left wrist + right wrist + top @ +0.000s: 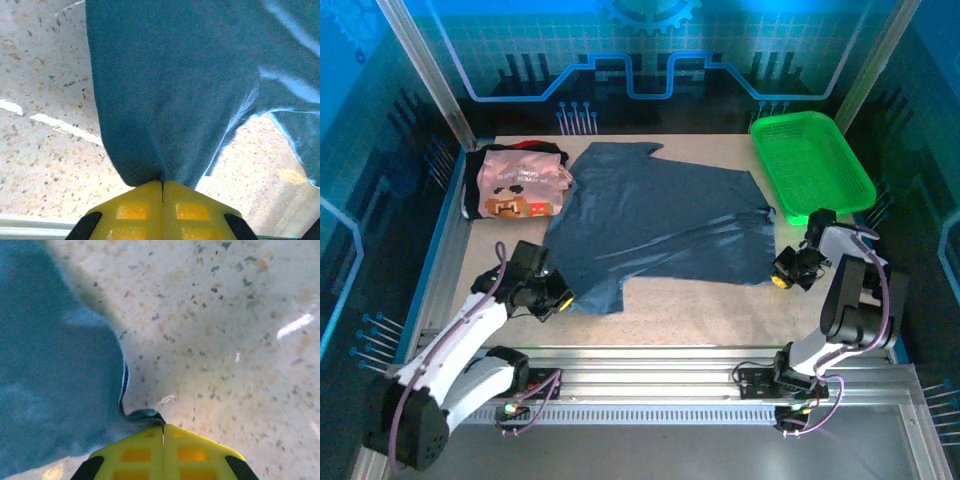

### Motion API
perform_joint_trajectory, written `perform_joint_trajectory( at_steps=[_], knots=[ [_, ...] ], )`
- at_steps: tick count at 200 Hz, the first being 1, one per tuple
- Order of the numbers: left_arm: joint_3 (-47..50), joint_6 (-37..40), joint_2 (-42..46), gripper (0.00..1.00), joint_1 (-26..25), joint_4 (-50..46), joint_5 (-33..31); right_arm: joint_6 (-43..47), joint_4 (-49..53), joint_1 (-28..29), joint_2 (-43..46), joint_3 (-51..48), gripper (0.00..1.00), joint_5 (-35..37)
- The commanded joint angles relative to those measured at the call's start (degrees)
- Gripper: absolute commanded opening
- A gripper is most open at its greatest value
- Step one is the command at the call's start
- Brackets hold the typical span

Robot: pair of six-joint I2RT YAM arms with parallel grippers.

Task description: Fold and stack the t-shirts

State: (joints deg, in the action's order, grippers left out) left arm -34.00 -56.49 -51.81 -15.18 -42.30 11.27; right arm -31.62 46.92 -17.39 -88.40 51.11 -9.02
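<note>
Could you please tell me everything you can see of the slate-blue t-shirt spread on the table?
The slate-blue t-shirt is plain, soft-looking cloth. It lies spread and lightly creased on the speckled table, turned at an angle, with a sleeve-like flap pointing to the far side. Its left edge reaches the pink printed shirt. The left gripper is shut on its near-left corner, the right gripper on a thin bit of hem at its near-right corner.

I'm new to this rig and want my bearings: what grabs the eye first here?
A dark slate-blue cloth t-shirt lies spread across the middle of the table, the left gripper and right gripper each shut on a near corner. A bright green plastic mesh basket sits far right; a pale pink printed t-shirt lies far left.
</note>
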Motion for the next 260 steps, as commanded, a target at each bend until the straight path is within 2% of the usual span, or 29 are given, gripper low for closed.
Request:
perform_joint_trajectory(
  at_steps=[1, 64, 107, 135, 181, 224, 260],
  knots=[
    [-2.24, 0.38, 4.02, 0.00, -0.03, -9.22, -1.62, 0.85, 6.23, -1.00, 5.42, 1.45, 0.00, 1.78],
    [-10.54, -0.24, 12.09, 0.00, 0.41, -23.60, -5.81, -0.40, 15.88, -8.41, 21.61, -2.11, 0.00, 3.38],
    [-11.58, -0.40, 13.49, 0.00, 0.50, -25.90, -4.74, -0.23, 18.40, -9.69, 25.33, -4.15, 0.00, 2.97],
    [-10.20, -0.90, 12.83, 0.00, 0.50, -22.30, -3.14, -1.03, 17.14, -9.64, 25.39, -4.83, 0.00, 2.00],
    [-17.40, 4.68, 0.22, 0.00, 1.17, -13.73, -1.89, -2.13, 13.61, -6.45, 22.76, -2.03, 0.00, 0.84],
    [-25.70, 13.08, -11.29, 0.00, 8.26, -9.94, 2.08, -1.28, 11.07, -3.96, 15.93, 4.13, 0.00, 1.43],
    [-32.32, 20.55, -19.29, 0.00, 11.63, -8.94, 4.52, 0.64, 9.64, -3.37, 9.78, 8.60, 0.00, 2.37]
  ],
)
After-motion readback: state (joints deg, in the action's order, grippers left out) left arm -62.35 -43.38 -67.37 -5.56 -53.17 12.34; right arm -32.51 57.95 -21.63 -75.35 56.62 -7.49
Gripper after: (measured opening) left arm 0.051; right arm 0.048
